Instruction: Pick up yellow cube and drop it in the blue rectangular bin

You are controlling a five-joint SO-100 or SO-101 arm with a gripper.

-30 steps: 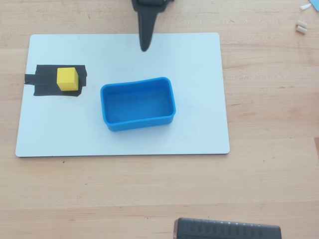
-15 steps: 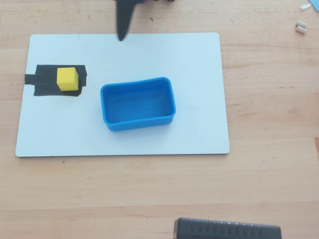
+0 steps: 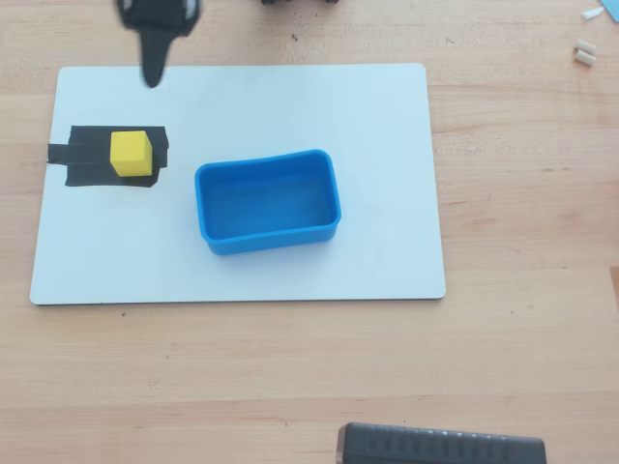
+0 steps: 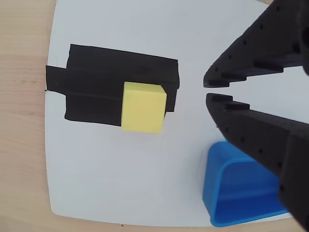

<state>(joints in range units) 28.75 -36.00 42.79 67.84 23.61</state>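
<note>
Nothing of the task is done yet: cube point(image 3: 131, 154) sits on black tape point(image 3: 87, 164) near the left edge of the white board point(image 3: 387, 116), apart from the empty bin point(image 3: 268, 202) at the board's middle. Gripper point(image 3: 152, 77) hangs over the board's top edge, above the cube in the overhead view, jaws nearly closed on nothing. Approach, grasp, carry and drop remain. Most of the arm is cut off, and a dark object point(image 3: 440, 447) at the bottom edge is unidentifiable.

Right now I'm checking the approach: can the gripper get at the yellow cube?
Probably yes. The yellow cube sits alone on black tape, nothing between it and the gripper; the blue bin stands aside.
</note>
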